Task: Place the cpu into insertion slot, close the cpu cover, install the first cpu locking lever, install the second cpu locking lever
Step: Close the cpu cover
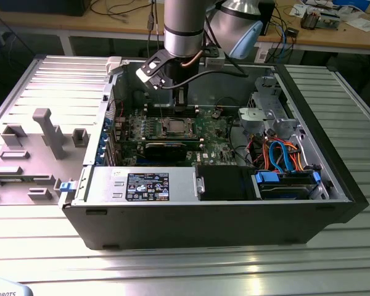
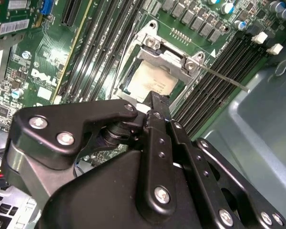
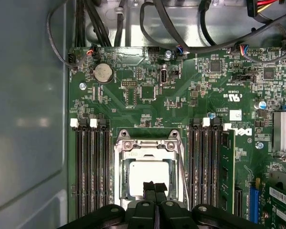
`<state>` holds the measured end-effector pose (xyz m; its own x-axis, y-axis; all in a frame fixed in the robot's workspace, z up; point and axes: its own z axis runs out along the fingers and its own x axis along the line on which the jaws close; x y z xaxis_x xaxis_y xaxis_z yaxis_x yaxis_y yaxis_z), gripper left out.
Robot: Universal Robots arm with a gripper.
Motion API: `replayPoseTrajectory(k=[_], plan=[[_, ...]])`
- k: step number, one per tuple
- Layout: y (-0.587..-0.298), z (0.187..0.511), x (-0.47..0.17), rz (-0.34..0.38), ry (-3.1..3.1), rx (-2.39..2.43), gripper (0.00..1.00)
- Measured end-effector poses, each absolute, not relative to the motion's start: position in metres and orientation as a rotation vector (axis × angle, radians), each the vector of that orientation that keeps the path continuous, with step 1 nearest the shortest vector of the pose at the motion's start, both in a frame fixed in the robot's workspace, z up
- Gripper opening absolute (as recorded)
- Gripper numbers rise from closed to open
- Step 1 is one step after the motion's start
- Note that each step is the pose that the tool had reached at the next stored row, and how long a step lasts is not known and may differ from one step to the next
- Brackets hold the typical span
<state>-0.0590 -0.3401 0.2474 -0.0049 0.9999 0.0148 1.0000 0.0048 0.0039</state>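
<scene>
Lying flat in insertion slot (image 3: pixel 119 168), cpu (image 3: pixel 144 172) faces up; claw (image 3: pixel 155 184) pinched together, empty.

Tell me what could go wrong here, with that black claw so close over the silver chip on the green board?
1. The gripper, jaws shut, sits right over the cpu near its edge; pushing off-centre could tilt or scratch the chip.
2. A thin wire lever sticks out beside the cpu cover; the jaws might snag or bend it.
3. Memory slots flank the chip closely, so a sideways slip could strike them.
</scene>
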Motion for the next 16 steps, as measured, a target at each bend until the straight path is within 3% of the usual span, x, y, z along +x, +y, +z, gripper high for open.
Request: replayPoseTrajectory(k=[16], plan=[[-0.340, 0.244, -0.072, -0.020, -2.223, -2.208, 0.11]])
